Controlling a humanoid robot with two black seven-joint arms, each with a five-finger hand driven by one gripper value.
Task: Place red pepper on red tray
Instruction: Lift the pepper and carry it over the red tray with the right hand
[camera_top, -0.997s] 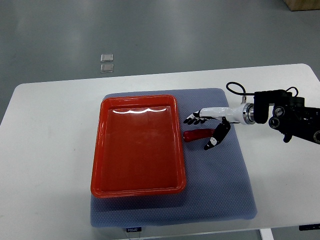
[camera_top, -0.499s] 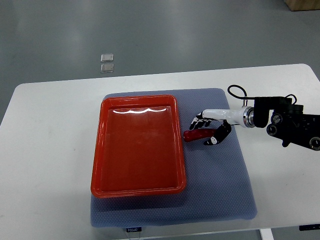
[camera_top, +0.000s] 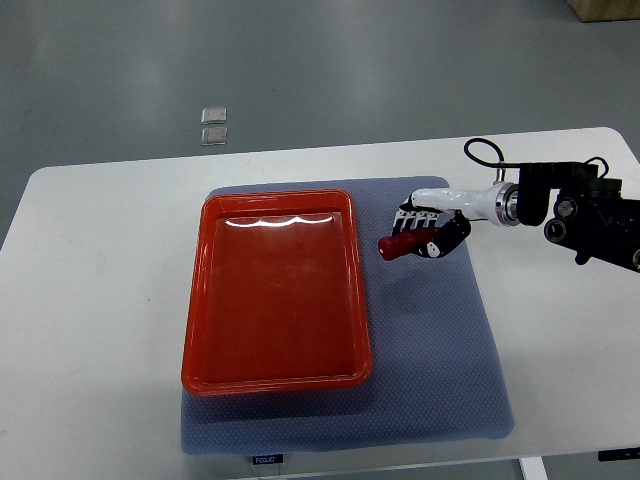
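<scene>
Top view, the only camera. The right hand (camera_top: 428, 232) enters from the right edge on a black-jointed arm and sits over the upper right part of the grey mat (camera_top: 440, 350), just beside the right rim of the red tray (camera_top: 196, 300). Its fingers (camera_top: 408, 214) are curled around the red pepper (camera_top: 397, 245), whose tip protrudes leftward from the fist toward the tray. Whether the pepper is clear of the mat or resting on it cannot be determined from this angle. The left arm does not appear.

The tray lies lengthwise on the mat, its floor bare, with a glare streak near its far end. The pepper is outside it, close to the right rim near the far corner.

Assessment of step: the grasp appears complete and the transfer is the step in hand; the placement has not been made. The next move calls for carrying the pepper leftward over the raised rim with enough height to avoid clipping it, then lowering toward the tray floor before the fingers loosen. The distance is short, so the rim is the main hazard. The pepper is slim and held near one end, so it may pivot in the grip.

Surface and room: a white surface (camera_top: 90, 300) with rounded corners carries the mat. Beyond it is grey floor with two small pale squares (camera_top: 213, 125) lying on it.
</scene>
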